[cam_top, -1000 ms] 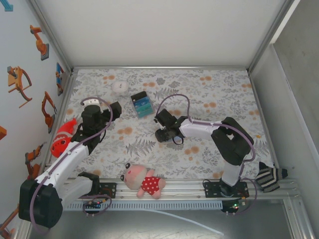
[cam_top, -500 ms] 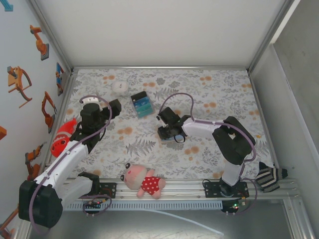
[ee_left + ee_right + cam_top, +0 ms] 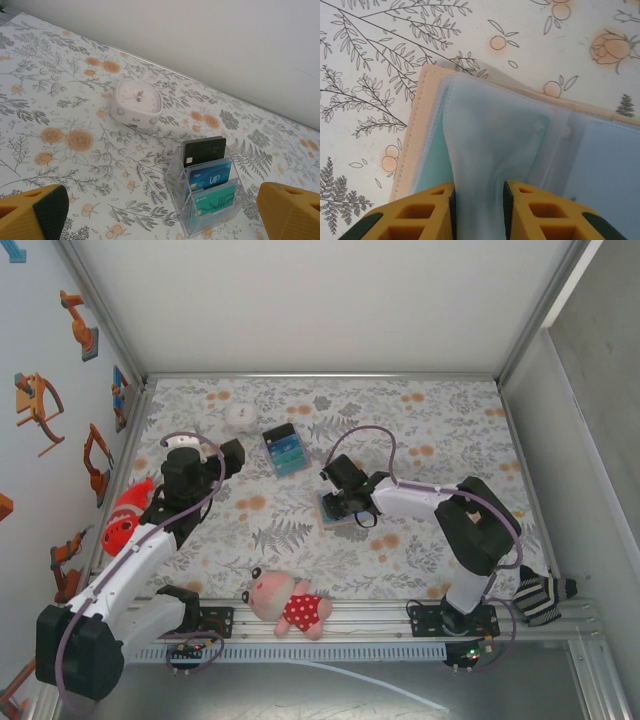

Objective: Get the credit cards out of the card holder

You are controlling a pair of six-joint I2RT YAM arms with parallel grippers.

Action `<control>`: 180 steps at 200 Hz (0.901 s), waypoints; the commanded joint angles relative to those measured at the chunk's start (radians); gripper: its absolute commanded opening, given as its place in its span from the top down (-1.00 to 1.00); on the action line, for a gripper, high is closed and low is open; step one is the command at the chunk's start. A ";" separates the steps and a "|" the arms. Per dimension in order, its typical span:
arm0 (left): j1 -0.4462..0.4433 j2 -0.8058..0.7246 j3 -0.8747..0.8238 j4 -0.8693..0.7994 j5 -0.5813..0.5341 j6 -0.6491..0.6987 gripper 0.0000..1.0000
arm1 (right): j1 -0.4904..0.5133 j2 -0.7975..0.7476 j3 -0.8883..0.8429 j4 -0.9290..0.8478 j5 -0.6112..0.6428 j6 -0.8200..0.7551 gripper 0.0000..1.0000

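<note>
Right fingers point(image 3: 410, 215) apart around a clear inner sleeve point(image 3: 480, 150) of the open card holder point(image 3: 412, 135), left fingers point(image 3: 35, 210) spread wide, empty

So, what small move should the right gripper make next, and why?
Probably close, then lift slightly and peel back. The right gripper's fingers are apart around a clear sleeve of the open card holder, which lies flat on the table. Something greenish, perhaps a card, shows under it. Raising the sleeve should expose that pocket.
</note>
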 commanded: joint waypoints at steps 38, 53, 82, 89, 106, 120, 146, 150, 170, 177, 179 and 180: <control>-0.061 0.005 0.078 -0.030 -0.029 0.054 -0.94 | -0.027 -0.081 -0.056 -0.020 0.074 0.021 0.29; -0.074 0.018 0.091 -0.037 -0.027 0.059 -0.94 | -0.036 -0.094 -0.073 -0.012 0.076 0.028 0.24; -0.091 0.043 0.099 -0.041 -0.014 0.058 -0.94 | -0.064 -0.116 -0.104 0.002 0.071 0.050 0.20; -0.095 0.046 0.099 -0.043 -0.014 0.058 -0.94 | -0.072 -0.120 -0.113 0.005 0.068 0.056 0.19; -0.100 0.053 0.088 -0.045 0.002 0.049 -0.94 | -0.091 -0.140 -0.133 0.013 0.061 0.067 0.19; -0.107 0.056 0.072 -0.037 0.038 0.047 -0.94 | -0.105 -0.161 -0.152 0.019 0.060 0.075 0.19; -0.133 0.077 0.042 -0.018 0.059 0.040 -0.94 | -0.133 -0.193 -0.177 0.024 0.062 0.089 0.18; -0.140 0.079 0.037 -0.013 0.056 0.037 -0.94 | -0.138 -0.197 -0.180 0.023 0.061 0.092 0.18; -0.172 0.106 0.025 0.002 0.051 0.025 -0.94 | -0.160 -0.215 -0.192 0.024 0.061 0.100 0.19; -0.186 0.117 0.023 0.002 0.051 0.027 -0.94 | -0.169 -0.223 -0.196 0.024 0.060 0.106 0.19; -0.190 0.123 0.023 0.004 0.050 0.026 -0.94 | -0.172 -0.225 -0.197 0.024 0.060 0.108 0.19; -0.193 0.126 0.024 0.004 0.049 0.027 -0.94 | -0.174 -0.227 -0.198 0.024 0.060 0.108 0.19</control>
